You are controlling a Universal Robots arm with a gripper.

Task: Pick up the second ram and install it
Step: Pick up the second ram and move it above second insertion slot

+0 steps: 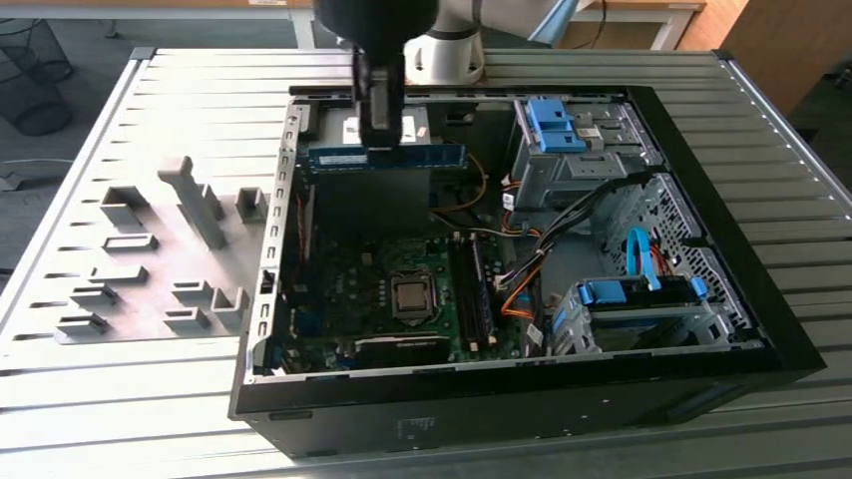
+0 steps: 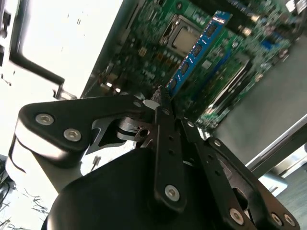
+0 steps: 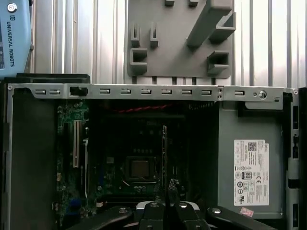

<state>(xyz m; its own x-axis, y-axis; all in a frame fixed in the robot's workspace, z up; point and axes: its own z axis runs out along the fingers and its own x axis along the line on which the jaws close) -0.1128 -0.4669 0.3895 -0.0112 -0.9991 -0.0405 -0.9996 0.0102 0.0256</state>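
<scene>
Pincer (image 2: pixel 160 101) closed narrow, pinching the second ram (image 2: pixel 196 50) by its upper edge. In the exterior view I hold the stick on edge, level, in the air over the far end of the open computer case (image 1: pixel 533 399), above the motherboard (image 1: pixel 359 279). Grey fixture plate (image 1: pixel 147 269) lies on the table (image 1: pixel 134 399), beside the case on the exterior view's left.

A slatted grey metal table (image 1: pixel 134 399) is seen. An open black computer case (image 1: pixel 533 419) is set on it toward the exterior view's right, and a grey fixture plate (image 1: pixel 167 257) with raised blocks is laid just beside the case, on that view's left.
</scene>
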